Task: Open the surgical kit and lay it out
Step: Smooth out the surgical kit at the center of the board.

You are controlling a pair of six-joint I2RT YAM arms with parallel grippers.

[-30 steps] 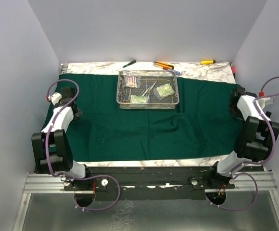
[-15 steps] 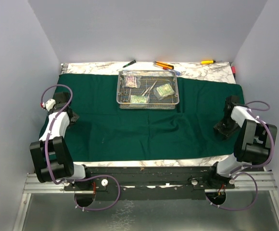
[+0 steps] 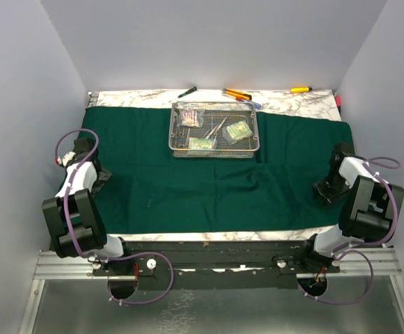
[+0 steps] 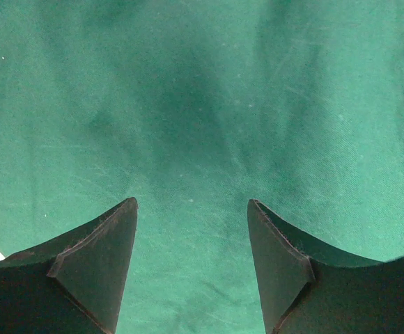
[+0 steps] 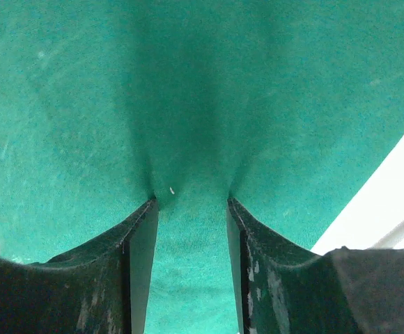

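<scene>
Beyond the far edge of the cloth (image 3: 188,184), on the bare table (image 3: 136,98), a green-handled screwdriver (image 3: 187,92), an orange-handled tool (image 3: 237,93) and a yellow-handled tool (image 3: 300,89) are laid in a loose row, well apart from both arms. A small red item (image 3: 338,100) is seen at the far right corner. The tray (image 3: 216,150) is set on the cloth at the far middle, between the two arms and well apart from each. Three packets (image 3: 238,130) are laid in it with steel instruments (image 3: 216,129) between them; clamps cannot be told from tweezers. The cloth is spread flat over most of the marbled table, which is closed in by plain pale walls (image 3: 209,42) at the back and sides. From above, the left gripper (image 3: 96,177) is seen low over the cloth's left part and the right gripper (image 3: 325,189) low near its right edge, but the jaw gaps are not shown. These are shown only by the wrist views. The left jaws are held well apart over smooth cloth, with a white sliver of table at the lower left corner. The right jaws are parted by a narrower gap, their tips pressed to the cloth, which is drawn into a dark crease between them. Pale table is seen to the right. Neither wrist view shows the tray.
</scene>
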